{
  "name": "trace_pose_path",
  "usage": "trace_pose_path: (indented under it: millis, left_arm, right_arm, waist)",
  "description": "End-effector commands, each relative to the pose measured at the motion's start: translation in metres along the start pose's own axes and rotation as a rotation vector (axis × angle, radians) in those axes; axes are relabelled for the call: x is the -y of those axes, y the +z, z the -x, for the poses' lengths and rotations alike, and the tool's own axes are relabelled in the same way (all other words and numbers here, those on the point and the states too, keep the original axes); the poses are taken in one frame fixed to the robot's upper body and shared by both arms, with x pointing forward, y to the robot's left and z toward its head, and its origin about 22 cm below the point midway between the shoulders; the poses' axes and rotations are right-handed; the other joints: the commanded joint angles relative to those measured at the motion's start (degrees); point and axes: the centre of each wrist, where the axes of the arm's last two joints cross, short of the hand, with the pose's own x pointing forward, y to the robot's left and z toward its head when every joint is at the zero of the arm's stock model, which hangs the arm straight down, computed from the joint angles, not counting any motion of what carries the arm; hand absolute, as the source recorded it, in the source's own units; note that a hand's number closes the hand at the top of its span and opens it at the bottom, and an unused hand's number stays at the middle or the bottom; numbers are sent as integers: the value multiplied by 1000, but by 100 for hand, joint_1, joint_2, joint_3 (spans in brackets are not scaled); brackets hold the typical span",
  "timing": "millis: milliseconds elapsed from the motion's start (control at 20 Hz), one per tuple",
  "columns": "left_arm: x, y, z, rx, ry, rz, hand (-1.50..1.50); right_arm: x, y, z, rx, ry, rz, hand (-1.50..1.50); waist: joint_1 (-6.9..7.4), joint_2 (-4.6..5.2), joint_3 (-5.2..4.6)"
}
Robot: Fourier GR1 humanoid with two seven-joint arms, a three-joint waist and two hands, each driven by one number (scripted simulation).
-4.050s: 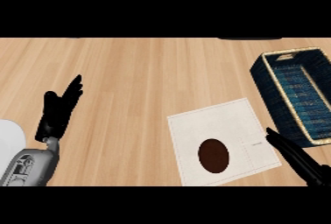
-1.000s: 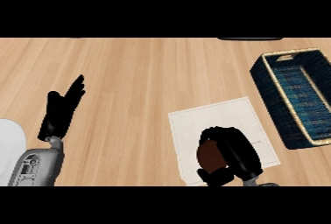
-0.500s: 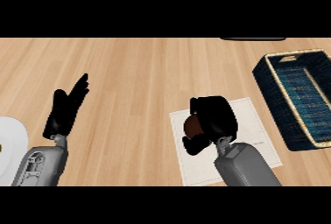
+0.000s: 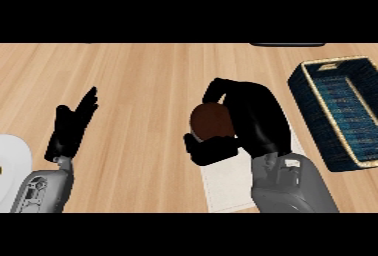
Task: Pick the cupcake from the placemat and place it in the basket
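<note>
The right hand [image 4: 255,122] has its fingers and thumb curled around the brown cupcake [image 4: 212,121], so the cupcake sits inside this hand, at the far left end of the white placemat [image 4: 229,185], and I cannot tell if it touches the placemat. The dark blue basket [image 4: 319,112] with a pale rim stands at the right side of the wooden counter [image 4: 148,75], apart from the cupcake. The left hand [image 4: 72,125] rests at the left with straight fingers and holds nothing, just beside a white round thing [image 4: 11,160].
</note>
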Motion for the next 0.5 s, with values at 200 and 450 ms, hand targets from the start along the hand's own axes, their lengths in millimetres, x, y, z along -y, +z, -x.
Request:
trace_pose_path:
  millis: [200,450]
  left_arm:
    - [1,-4,-2,-13,-11,-10,0]
    - [3,4,3,-19,-2,-1,0]
  right_arm:
    - [98,38,-64,40,-232,230,150]
    - [156,31,-78,11,-236,289,150]
  waist:
    - [-55,-21,-7]
    - [-61,-20,-5]
